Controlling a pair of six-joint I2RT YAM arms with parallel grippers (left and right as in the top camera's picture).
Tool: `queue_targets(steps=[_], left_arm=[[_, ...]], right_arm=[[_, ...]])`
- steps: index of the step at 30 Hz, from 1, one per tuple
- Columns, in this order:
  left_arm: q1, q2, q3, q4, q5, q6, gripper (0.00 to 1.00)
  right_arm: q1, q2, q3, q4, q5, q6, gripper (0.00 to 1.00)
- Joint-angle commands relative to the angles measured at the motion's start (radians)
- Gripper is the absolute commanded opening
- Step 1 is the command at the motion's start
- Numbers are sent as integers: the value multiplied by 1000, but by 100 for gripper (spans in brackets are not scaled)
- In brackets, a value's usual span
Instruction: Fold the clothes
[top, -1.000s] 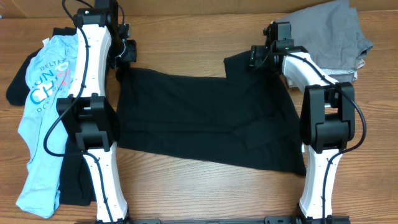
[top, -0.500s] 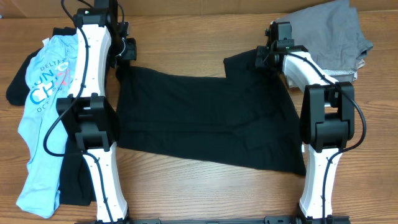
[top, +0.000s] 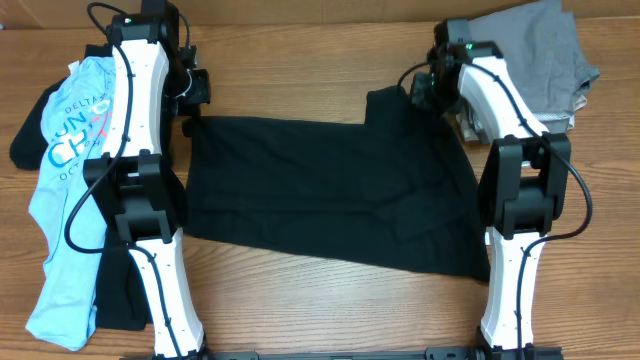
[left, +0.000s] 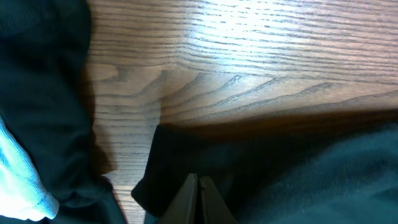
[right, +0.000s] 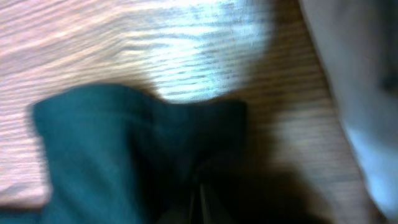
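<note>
Both arms are out at the far edge of the black T-shirt, which lies in the middle of the surface with its far left corner held up. The left gripper has its jaws pressed together, pinching the far left corner. The right gripper has its jaws clamped on cloth at the far right corner. This looks like the first fold, with the grip taken. Next, I'd say: lift both corners evenly and carry them toward the near hem, clear of the light blue T-shirt at left.
</note>
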Motion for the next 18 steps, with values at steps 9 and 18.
queue_targets(steps=[9,18], left_arm=[[19,-92,17,-15,-8,32,4],[24,-146,17,-132,-7,22,4]], right_arm=[[-1,-17,285,-287,2,-5,4],[-1,-147,298,-538,2,-3,4]])
